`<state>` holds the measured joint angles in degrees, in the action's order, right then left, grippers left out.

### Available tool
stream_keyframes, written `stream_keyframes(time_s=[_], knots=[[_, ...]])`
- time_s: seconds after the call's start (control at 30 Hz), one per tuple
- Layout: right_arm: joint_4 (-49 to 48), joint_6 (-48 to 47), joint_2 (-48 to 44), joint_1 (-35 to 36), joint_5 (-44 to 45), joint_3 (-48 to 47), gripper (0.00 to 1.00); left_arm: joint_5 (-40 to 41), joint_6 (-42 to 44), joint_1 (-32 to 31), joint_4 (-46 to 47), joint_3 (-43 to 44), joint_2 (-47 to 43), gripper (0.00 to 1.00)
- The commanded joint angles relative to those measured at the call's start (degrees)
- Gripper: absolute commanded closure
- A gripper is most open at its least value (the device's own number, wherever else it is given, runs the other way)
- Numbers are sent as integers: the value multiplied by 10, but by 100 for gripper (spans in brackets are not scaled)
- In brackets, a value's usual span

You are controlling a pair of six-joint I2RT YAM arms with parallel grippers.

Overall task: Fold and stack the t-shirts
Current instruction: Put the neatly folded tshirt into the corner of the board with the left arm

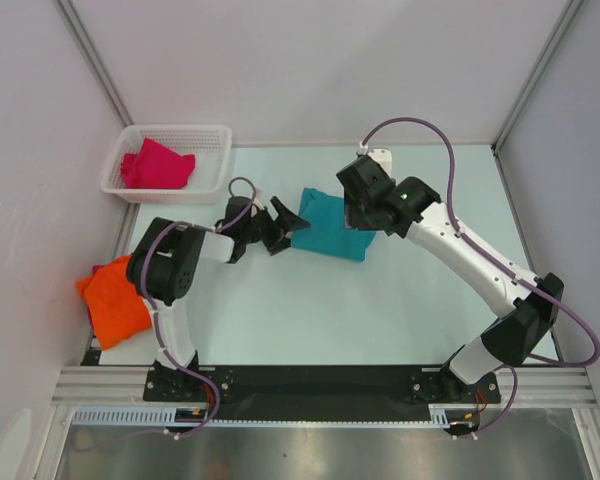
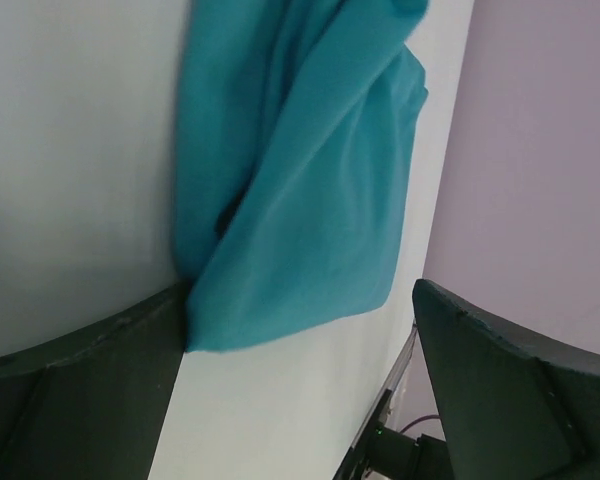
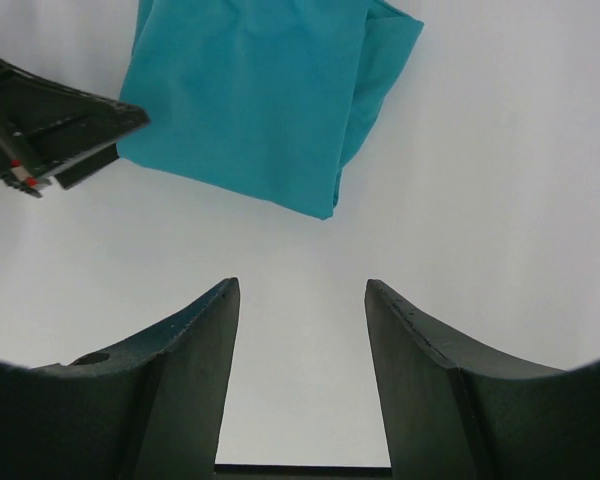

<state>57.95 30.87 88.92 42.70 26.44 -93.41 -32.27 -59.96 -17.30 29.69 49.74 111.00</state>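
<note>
Judging the task barely half done: noting the teal t-shirt [image 1: 332, 225] lying folded at mid-table, the orange t-shirt [image 1: 115, 300] lying well apart at the left edge, the magenta t-shirt [image 1: 158, 165] sitting in the basket [image 1: 215, 135], other shirts stacked under the orange one; finding the left gripper [image 2: 302, 300] spread wide at the teal edge and the right gripper [image 3: 300, 290] hovering nearby, jaws apart, empty.

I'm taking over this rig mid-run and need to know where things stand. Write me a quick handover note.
left gripper: open, at the teal shirt's left edge, holding nothing.
right gripper: open, empty, poised by the same shirt.
teal shirt: mid-table, in a compact fold.
orange shirt: at the table's left edge, beside the left arm.
magenta shirt: bunched in the white basket.
Done: teal looks folded.
Left: teal still has to join the stack topped by orange, and magenta needs folding.
</note>
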Motion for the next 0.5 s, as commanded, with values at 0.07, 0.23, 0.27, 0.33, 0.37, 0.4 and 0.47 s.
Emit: stream_keyframes(time_s=[0.07, 0.23, 0.27, 0.33, 0.37, 0.4, 0.47], knots=[[55, 2, 18, 3, 37, -60, 41, 35, -23, -90, -20, 60, 79, 1], [72, 2, 36, 2, 41, -92, 42, 31, -40, -133, -17, 100, 123, 1], [76, 2, 37, 3, 41, -101, 42, 29, -42, -135, -16, 102, 134, 1], [79, 1, 40, 3, 41, -110, 42, 21, -46, -134, -8, 104, 142, 5], [81, -1, 42, 3, 41, -114, 42, 20, -47, -134, -6, 106, 149, 8], [82, -3, 44, 3, 41, -124, 42, 13, -49, -134, -3, 107, 153, 14], [88, -4, 49, 4, 40, -134, 42, 5, -59, -134, 26, 111, 166, 74]])
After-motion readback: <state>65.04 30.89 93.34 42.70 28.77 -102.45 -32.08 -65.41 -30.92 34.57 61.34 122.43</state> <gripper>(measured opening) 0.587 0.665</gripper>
